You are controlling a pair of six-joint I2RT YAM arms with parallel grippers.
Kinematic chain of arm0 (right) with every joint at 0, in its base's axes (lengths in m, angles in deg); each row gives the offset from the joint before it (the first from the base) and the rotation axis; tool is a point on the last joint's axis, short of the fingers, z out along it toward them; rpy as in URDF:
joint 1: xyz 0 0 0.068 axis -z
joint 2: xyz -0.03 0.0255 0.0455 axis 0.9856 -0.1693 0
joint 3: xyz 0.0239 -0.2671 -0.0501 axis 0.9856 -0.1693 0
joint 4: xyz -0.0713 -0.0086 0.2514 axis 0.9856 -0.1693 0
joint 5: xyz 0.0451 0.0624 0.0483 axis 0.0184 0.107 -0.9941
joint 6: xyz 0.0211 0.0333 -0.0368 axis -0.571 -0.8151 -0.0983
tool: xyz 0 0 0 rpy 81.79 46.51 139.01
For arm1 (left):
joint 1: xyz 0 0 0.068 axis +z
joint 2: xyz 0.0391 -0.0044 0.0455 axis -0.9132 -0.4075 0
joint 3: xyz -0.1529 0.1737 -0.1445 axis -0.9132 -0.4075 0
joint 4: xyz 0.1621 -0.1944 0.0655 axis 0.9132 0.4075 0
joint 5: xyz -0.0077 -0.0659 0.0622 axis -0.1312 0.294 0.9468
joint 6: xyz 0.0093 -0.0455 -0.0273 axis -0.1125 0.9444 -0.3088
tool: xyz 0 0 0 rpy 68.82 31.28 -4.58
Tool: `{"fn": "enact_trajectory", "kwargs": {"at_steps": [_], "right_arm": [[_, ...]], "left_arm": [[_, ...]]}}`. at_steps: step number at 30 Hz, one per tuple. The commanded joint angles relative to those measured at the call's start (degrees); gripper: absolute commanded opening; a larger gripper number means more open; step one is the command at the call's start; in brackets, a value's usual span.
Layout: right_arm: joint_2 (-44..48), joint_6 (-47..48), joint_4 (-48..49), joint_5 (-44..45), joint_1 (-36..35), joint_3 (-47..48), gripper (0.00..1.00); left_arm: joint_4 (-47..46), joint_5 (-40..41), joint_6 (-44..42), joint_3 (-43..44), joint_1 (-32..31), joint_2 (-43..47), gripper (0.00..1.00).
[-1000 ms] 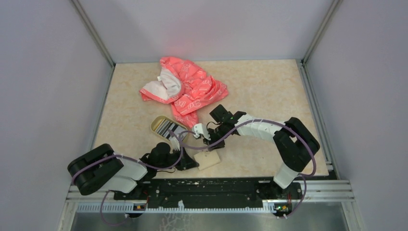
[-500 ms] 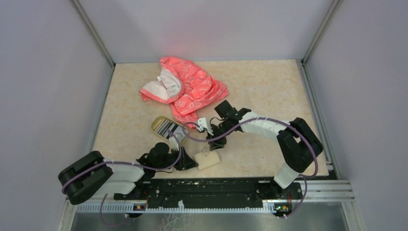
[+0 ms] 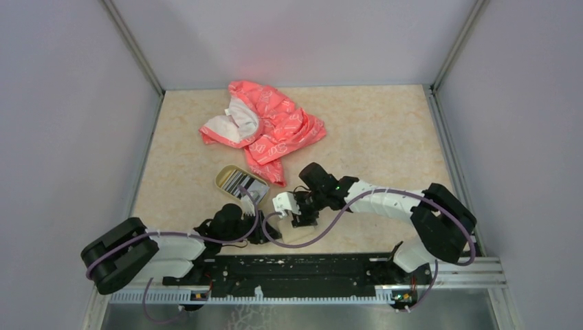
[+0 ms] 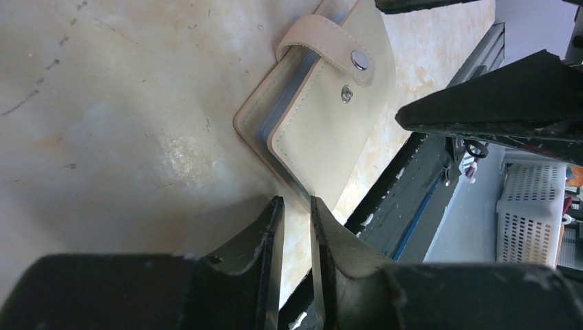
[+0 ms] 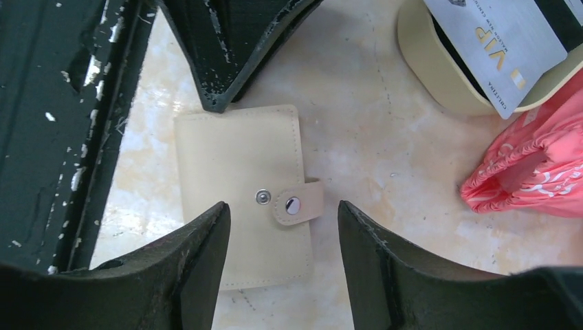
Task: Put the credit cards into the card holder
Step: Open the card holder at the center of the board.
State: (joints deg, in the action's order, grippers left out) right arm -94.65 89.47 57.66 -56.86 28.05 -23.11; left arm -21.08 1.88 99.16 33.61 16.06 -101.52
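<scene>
The task is only beginning, as far as one can judge. The credit cards are all lying in the oval dish at the left middle of the bench. A pale card is resting on top and is sticking out over the rim, with dark striped ones under it. No card is sitting in the card holder, and none is being carried by either arm.

The card holder is lying flat at the near edge of the bench, just in front of the arm bases and a little to the right of the dish. Its cover is lying closed, but the strap is not pressed onto the snap (the two metal dots are showing side by side).

The right gripper is hanging directly over the holder with its fingers spread wide and nothing between them. The left gripper is waiting low, just beside the left corner of the holder. It is showing only a narrow gap and is also holding nothing.

What is left is nearly everything: opening the holder, then picking up each card and sliding it in. The pink cloth at the far side is playing no part.
</scene>
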Motion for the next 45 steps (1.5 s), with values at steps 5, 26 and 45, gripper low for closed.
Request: {"fn": "enact_trajectory", "kwargs": {"at_steps": [5, 26, 45], "right_arm": [[-3.82, -0.51, 4.15, 4.08, -2.07, 0.99, 0.55], [-3.31, -5.30, 6.32, 8.68, -2.20, 2.46, 0.18], [4.76, -7.22, -2.80, 0.70, 8.20, 7.02, 0.00]], "left_arm": [[-3.55, -0.10, -0.11, 0.20, -0.30, -3.07, 0.27], [-4.72, -0.25, 0.03, 0.04, -0.30, -4.80, 0.26], [4.26, 4.11, 0.28, -1.45, -0.30, 12.59, 0.68]]}}
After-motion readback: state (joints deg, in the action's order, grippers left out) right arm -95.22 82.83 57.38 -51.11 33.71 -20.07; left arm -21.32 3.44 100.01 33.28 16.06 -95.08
